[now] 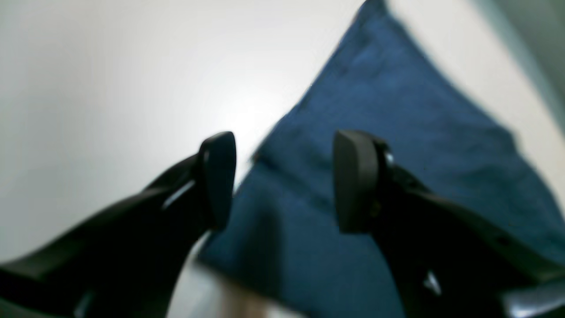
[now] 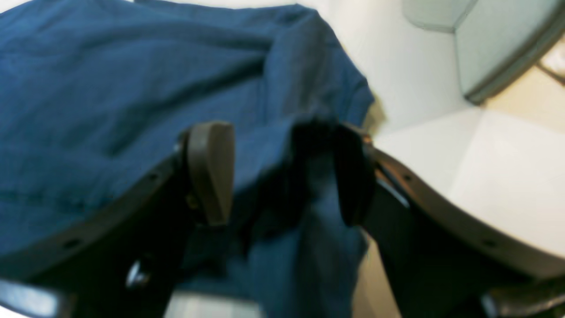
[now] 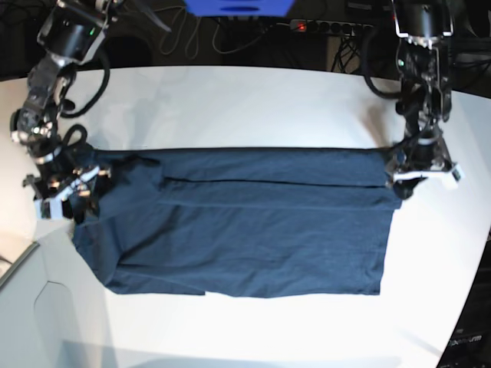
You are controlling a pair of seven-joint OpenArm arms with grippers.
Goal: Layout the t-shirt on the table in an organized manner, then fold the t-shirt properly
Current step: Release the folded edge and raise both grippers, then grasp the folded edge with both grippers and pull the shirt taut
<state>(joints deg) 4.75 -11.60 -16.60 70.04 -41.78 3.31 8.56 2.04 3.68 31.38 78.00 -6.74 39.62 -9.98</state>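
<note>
The dark navy t-shirt (image 3: 245, 222) lies spread flat on the white table (image 3: 253, 100), with a long fold line across its upper part. My left gripper (image 1: 286, 179) is open over the shirt's edge (image 1: 397, 110), with cloth under and between the jaws; in the base view it is at the shirt's upper right corner (image 3: 418, 172). My right gripper (image 2: 278, 172) is open with bunched cloth (image 2: 132, 88) rising between the jaws; in the base view it is at the shirt's left sleeve end (image 3: 69, 192).
A pale grey box corner (image 3: 31, 307) sits at the front left, close to my right gripper, and shows in the right wrist view (image 2: 485, 44). Cables and a power strip (image 3: 330, 27) run behind the table's far edge. The table's curved edge runs down the right side.
</note>
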